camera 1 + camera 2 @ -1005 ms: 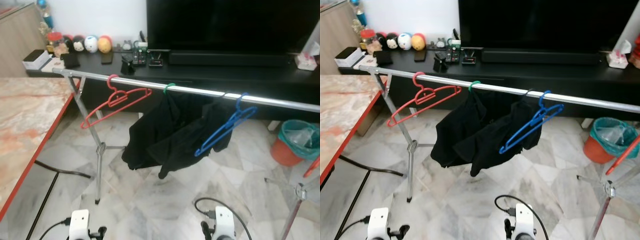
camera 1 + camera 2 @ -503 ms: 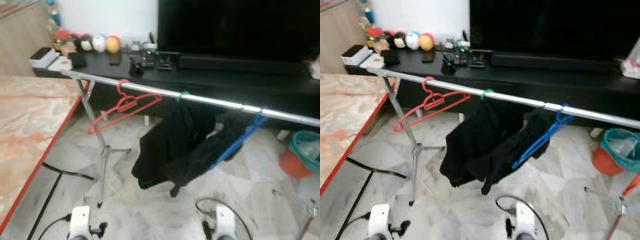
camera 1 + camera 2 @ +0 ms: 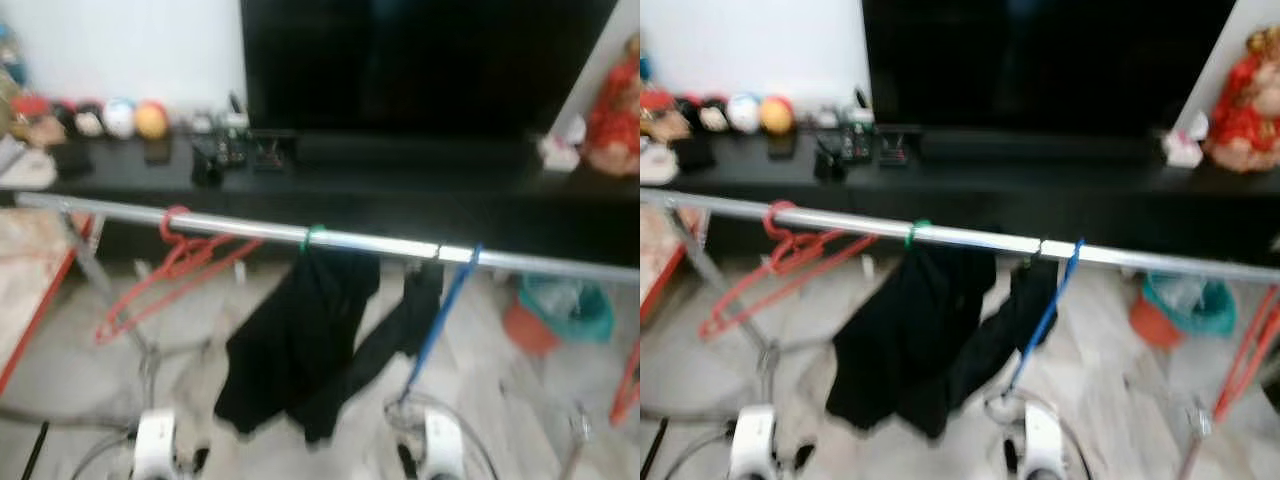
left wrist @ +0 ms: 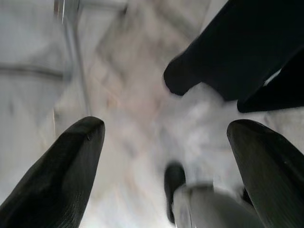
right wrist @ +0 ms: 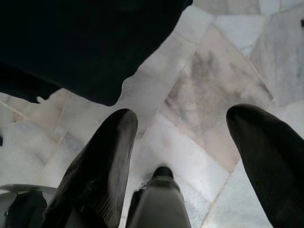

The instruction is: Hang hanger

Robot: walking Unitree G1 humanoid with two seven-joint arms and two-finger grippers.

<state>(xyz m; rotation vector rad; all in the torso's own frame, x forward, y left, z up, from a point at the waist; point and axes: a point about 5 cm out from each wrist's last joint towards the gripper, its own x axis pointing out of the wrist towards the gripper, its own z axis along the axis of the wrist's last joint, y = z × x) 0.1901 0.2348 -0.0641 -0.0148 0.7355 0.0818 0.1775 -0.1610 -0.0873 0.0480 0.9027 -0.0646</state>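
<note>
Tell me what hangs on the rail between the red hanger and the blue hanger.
A black garment on a green hook, seen in both eye views.

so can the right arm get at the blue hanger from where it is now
Probably yes. The right gripper hangs low and open over the floor, nearly below the blue hanger on the rail; only the black garment beside it crowds the way.

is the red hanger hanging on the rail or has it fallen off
Hanging. The red hanger has its hook over the silver rail, left of the black garment.
</note>
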